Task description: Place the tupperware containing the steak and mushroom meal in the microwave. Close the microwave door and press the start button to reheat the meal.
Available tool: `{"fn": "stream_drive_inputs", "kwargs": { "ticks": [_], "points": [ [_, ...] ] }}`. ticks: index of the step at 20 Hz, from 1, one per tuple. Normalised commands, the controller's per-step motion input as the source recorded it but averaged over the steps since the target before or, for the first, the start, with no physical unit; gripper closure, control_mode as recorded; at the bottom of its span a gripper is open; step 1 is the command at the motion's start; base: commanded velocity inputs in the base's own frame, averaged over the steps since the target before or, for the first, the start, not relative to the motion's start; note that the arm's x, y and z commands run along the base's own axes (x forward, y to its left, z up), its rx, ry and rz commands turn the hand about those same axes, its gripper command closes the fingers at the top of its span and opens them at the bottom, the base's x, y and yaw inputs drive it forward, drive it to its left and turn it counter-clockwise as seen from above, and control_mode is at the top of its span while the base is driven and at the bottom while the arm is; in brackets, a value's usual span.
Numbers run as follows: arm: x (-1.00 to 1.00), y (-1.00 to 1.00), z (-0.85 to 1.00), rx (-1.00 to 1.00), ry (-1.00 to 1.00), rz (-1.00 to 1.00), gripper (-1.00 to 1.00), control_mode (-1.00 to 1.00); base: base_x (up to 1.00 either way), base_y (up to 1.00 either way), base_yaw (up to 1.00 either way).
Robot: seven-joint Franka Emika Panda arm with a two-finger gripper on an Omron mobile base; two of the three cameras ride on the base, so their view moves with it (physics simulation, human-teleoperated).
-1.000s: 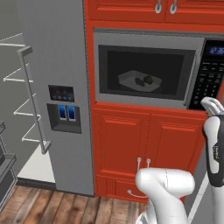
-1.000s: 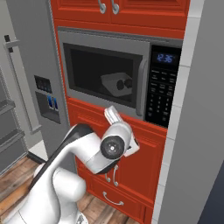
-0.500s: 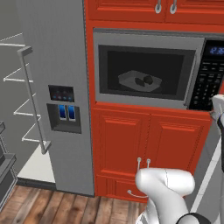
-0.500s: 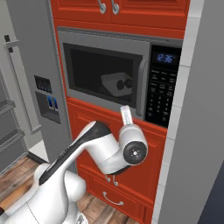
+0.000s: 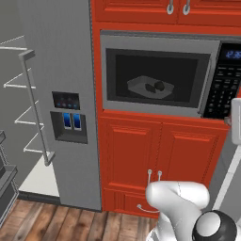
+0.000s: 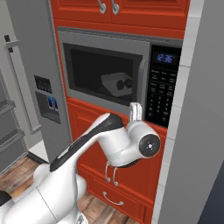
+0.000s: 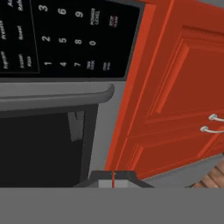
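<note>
The microwave [image 5: 160, 38] sits built into red cabinets. Its door [image 5: 112, 80] is closed. Through the dark glass I see the tupperware [image 5: 141, 84] inside, with two small dark lumps in it, the steak [image 5: 150, 88] and the mushroom [image 5: 160, 85]; their colours are dulled. The tray shows too in the right base view [image 6: 113, 81]. My gripper [image 6: 135, 106] points up, shut with nothing in it, at the door's lower right corner beside the black keypad [image 6: 161, 94]. In the hand view the keypad [image 7: 61, 37] lies close ahead, above the fingertips [image 7: 113, 177].
A tall grey fridge [image 5: 61, 70] with a bar handle [image 5: 35, 108] stands left of the microwave. Red cabinet doors [image 5: 160, 155] with small handles lie below it. A grey wall panel [image 6: 197, 131] closes in on the right.
The hand has swung right and upward, from in front of the lower cabinet to the door's bottom right corner by the keypad. The door and tray have not moved.
</note>
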Motion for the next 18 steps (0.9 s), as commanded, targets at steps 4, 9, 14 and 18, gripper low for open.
{"fn": "stream_drive_inputs", "kwargs": {
  "ticks": [4,9,14,18],
  "points": [
    [0.33,0.00,0.00,0.01,0.02,0.00,1.00,-1.00,0.00,0.00,0.00],
    [0.26,0.00,0.00,0.00,0.00,0.00,1.00,-1.00,0.00,0.00,0.00],
    [0.21,-0.01,0.00,0.00,0.00,-0.02,1.00,-1.00,0.00,0.00,0.00],
    [0.20,-0.01,0.00,0.00,0.00,-0.03,1.00,-1.00,0.00,0.00,0.00]
  ]
}}
